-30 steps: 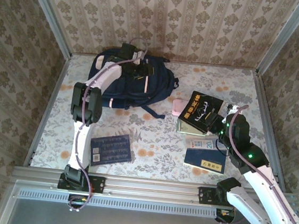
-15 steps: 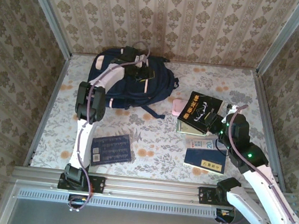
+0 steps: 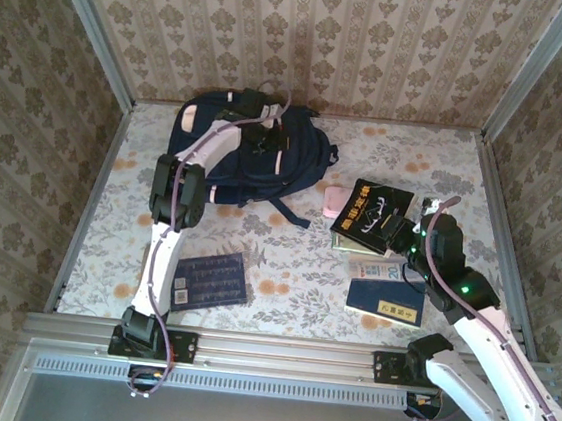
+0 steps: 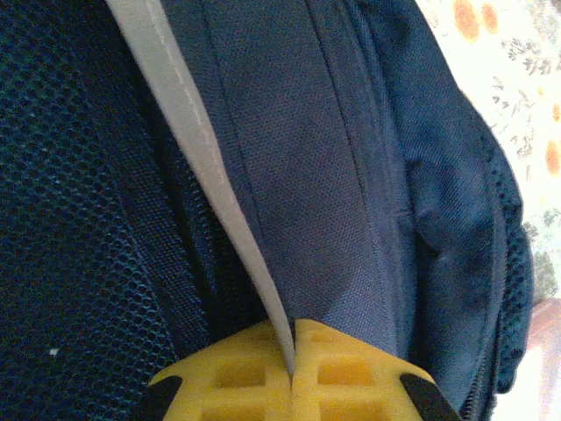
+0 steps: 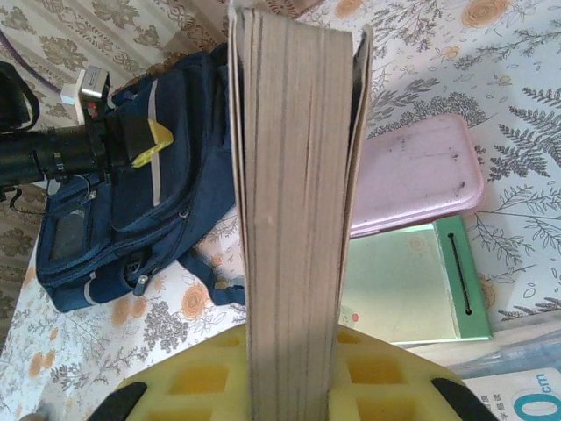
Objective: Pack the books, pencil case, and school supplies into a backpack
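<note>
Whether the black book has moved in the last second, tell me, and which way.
Yes. The black book, gripped by the right hand, has shifted left, closer to the pencil case, which stayed put.

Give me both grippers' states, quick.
Left gripper: closed on the pale trim stripe of the backpack.
Right gripper: closed on the black book, pages facing its camera.

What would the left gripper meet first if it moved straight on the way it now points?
The large navy blue fabric backpack: the left gripper is shut on its pale trim stripe, with the fabric right ahead.
</note>
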